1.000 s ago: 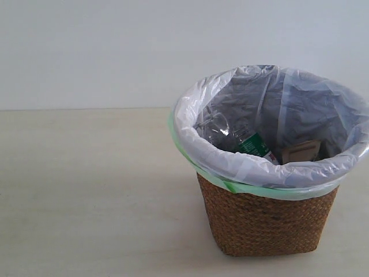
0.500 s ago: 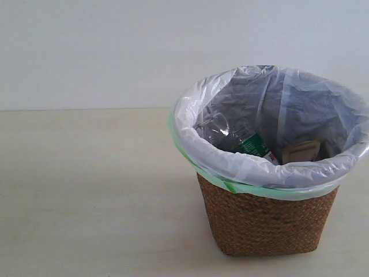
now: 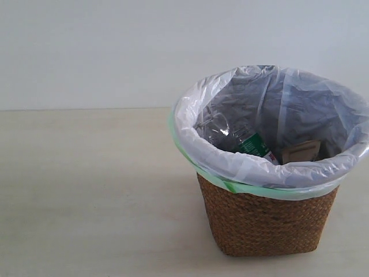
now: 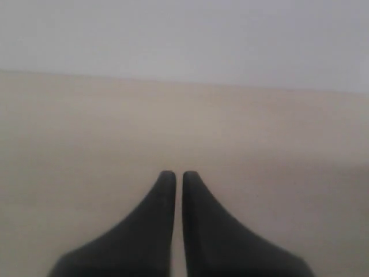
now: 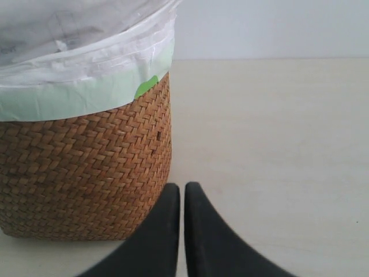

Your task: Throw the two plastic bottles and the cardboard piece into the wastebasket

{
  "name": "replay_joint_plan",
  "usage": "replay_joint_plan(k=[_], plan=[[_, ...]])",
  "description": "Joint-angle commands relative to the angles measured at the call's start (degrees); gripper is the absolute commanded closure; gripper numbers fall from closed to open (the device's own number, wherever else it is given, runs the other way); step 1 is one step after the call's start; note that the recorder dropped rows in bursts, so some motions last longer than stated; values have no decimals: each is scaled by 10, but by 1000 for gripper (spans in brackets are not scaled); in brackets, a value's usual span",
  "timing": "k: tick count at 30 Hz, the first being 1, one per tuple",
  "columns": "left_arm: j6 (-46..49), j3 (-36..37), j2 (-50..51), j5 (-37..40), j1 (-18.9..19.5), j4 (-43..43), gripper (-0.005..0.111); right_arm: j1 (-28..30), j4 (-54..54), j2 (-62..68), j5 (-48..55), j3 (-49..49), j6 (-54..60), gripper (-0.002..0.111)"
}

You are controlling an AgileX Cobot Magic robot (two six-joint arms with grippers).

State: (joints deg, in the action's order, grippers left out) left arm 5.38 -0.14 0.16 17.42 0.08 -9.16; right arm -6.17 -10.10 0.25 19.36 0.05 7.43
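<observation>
Jaws, left gripper [image 4: 174, 176]: drawn together with only a thin slit between the dark fingers, holding nothing, poised above bare tabletop.
Jaws, right gripper [image 5: 182, 187]: likewise nearly closed on nothing, well above the table, with the wicker wall of the wastebasket [image 5: 86, 167] close ahead of the fingertips and not touching them.
Table [image 3: 86, 190]: pale wood-toned surface running from the near edge to a plain light wall [image 3: 115, 52] at the far side.
Wastebasket [image 3: 265, 222]: stands upright on the right side of the table, brown woven sides narrowing toward the base.
Liner bag [image 3: 202, 109]: translucent white plastic folded out over the rim, its green edge showing just below the fold.
Green-label bottle [image 3: 242, 141]: lies tilted inside the basket against its left inner side, clear body uppermost, green label lower down.
Cardboard piece [image 3: 301, 151]: inside the basket, right of the bottle, partly hidden by the near rim.
Red-white label [image 3: 271, 155]: a small patch inside, just beside the green label; it is part of the same bottle's label.
</observation>
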Motion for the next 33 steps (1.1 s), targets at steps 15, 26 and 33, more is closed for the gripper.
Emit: replay_joint_plan(k=[15,26,33], plan=[[-32,1,-2,-9,3,31,103,3,3,-3,-5,-1,2,108],[-32,1,-2,-11,3,30,103,3,3,-3,-5,-1,2,108],[-32,1,-2,-11,3,30,103,3,3,-3,-5,-1,2,108]])
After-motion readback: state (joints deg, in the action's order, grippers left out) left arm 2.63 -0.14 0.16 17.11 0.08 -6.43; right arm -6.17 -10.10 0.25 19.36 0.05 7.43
